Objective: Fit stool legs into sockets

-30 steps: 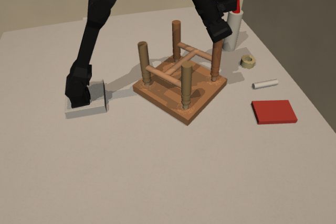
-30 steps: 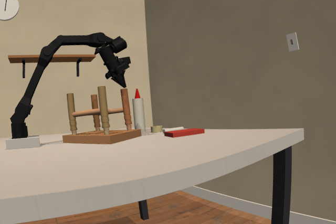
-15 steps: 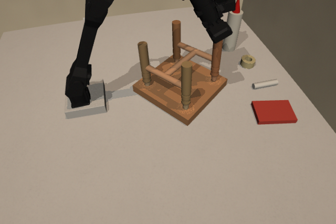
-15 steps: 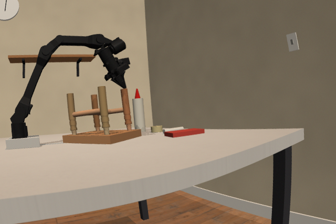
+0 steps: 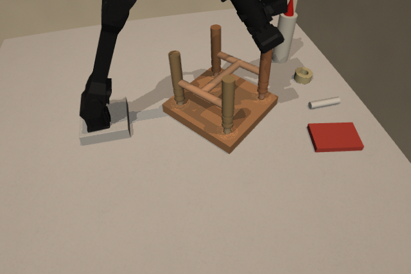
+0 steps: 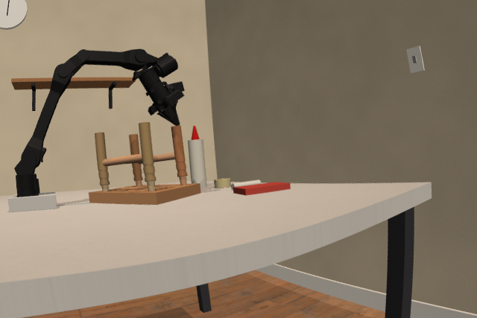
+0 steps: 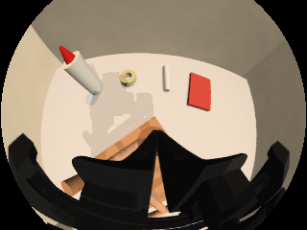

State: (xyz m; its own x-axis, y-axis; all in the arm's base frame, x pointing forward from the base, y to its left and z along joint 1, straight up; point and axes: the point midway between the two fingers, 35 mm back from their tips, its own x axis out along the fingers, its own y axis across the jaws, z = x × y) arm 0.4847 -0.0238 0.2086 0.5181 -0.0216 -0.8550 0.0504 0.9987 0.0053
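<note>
The seat (image 5: 245,118) (image 6: 123,196) (image 7: 142,127) lies flat, underside up. Two olive legs, the left leg (image 5: 175,72) (image 6: 100,149) and the front leg (image 5: 228,98) (image 6: 146,149), and two reddish legs, the back leg (image 5: 216,42) (image 6: 133,149) and the right leg (image 5: 264,68) (image 6: 178,145), stand at its corners, roughly upright. Pale tenon shows under each shoulder, above the seat. Stretchers (image 5: 200,92) (image 6: 121,159) link the legs. My gripper (image 5: 265,50) (image 6: 177,124) (image 7: 156,133) is shut and empty, its tips at the right leg's top; contact is unclear.
A white bottle with a red tip (image 5: 286,37) (image 6: 197,162) (image 7: 83,74) stands behind the right leg. A tan ring (image 5: 302,76) (image 7: 126,76), a white rod (image 5: 324,102) (image 7: 166,79) and a red block (image 5: 336,137) (image 6: 261,188) (image 7: 199,92) lie right of the stool.
</note>
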